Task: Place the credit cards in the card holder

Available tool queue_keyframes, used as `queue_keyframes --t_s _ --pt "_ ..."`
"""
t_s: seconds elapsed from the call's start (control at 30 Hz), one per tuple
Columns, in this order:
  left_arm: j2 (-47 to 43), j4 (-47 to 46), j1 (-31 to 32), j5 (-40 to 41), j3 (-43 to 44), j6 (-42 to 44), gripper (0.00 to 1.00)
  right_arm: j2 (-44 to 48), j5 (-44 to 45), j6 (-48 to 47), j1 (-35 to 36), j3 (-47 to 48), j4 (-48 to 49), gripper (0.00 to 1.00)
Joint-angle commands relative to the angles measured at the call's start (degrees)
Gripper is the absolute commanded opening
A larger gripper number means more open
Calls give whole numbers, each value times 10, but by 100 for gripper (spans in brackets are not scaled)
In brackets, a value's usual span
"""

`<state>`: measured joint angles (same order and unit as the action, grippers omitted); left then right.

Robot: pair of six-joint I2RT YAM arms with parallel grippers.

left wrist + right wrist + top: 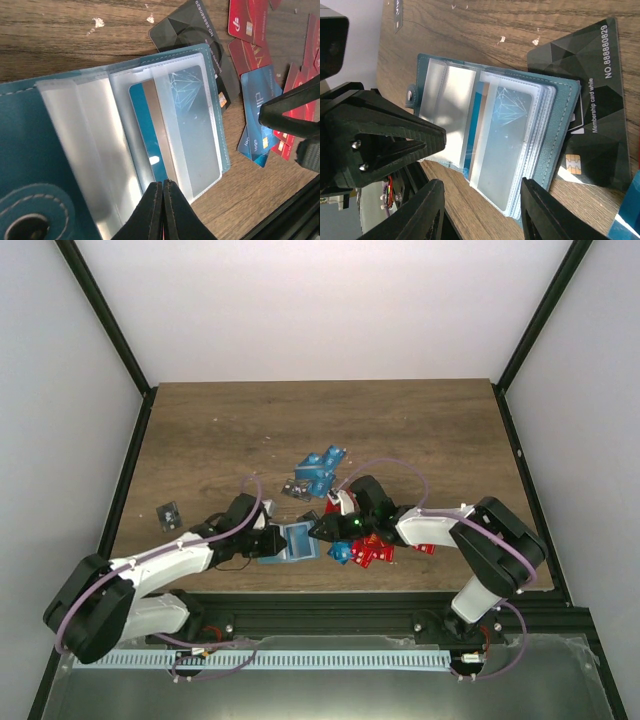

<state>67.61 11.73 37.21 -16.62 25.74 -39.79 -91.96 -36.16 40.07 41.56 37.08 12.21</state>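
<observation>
The teal card holder point(298, 541) lies open near the table's front edge, its clear sleeves fanned out. It also shows in the left wrist view point(25, 140) and the right wrist view point(565, 115). A bright blue card point(142, 125) sits partly between the sleeves. My left gripper point(163, 186) is shut, its tips at the sleeves' near edge; I cannot tell whether it pinches one. My right gripper point(482, 200) is open and empty, hovering over the holder's edge. A black card point(600, 100) lies partly under the holder. Red cards point(372, 551) and blue cards point(260, 105) lie loose to its right.
A pile of blue cards point(320, 470) lies behind the holder. One black card point(168, 513) lies alone at the left, another point(296, 489) is near the pile. The black frame rail point(330, 598) runs just in front of the holder.
</observation>
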Motion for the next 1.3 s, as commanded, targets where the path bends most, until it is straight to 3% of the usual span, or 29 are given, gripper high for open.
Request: queue_keyframes --t_s 0.0,0.57,1.27 --pt "27 -18 7 9 21 24 4 0 -11 7 6 8 15 44" --pt "132 -80 17 13 7 34 4 -44 -20 8 16 27 19 45" --pt "133 -89 19 19 -9 37 4 -45 21 2 35 52 -21 46"
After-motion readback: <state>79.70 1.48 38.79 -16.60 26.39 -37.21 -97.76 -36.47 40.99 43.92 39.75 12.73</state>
